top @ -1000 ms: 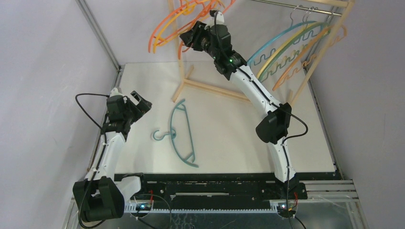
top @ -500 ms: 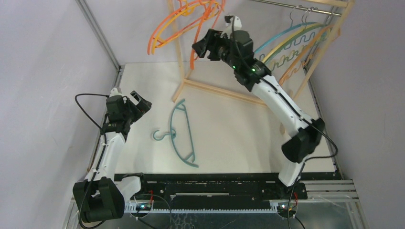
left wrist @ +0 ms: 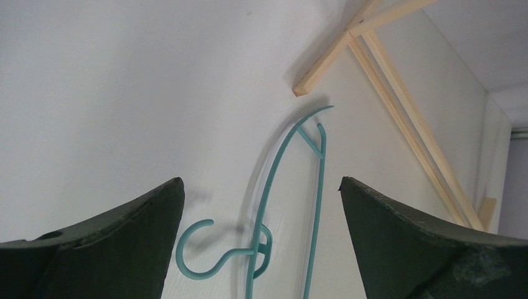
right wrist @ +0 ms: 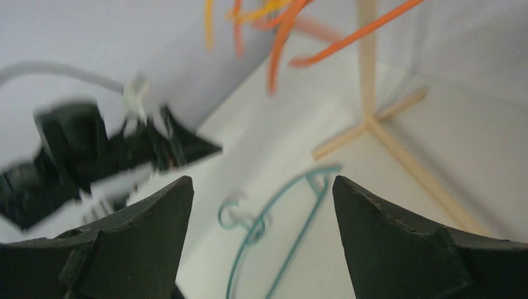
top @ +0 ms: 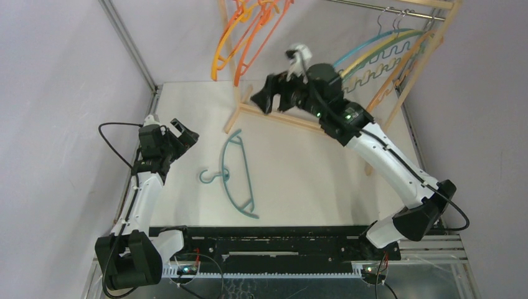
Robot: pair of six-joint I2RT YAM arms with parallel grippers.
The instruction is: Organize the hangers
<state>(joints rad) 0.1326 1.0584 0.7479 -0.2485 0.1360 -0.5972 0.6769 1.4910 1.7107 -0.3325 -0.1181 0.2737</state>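
left hand [left wrist: 259,182]: spread wide | teal hanger [left wrist: 261,242]: flat on table [left wrist: 124,93] | wooden rack foot [left wrist: 330,56]: just beyond

No readable text, label, brand, number or sign appears on anything in these views.

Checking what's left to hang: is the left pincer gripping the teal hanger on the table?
No, the teal hanger lies loose, clearly apart from the open left pincer.

Top camera's up high at the near edge, looking down over the whole table [top: 311,174]. Left wrist sits low and close, right wrist higher, farther back and blurred, and all three catch the teal hanger [top: 225,176].
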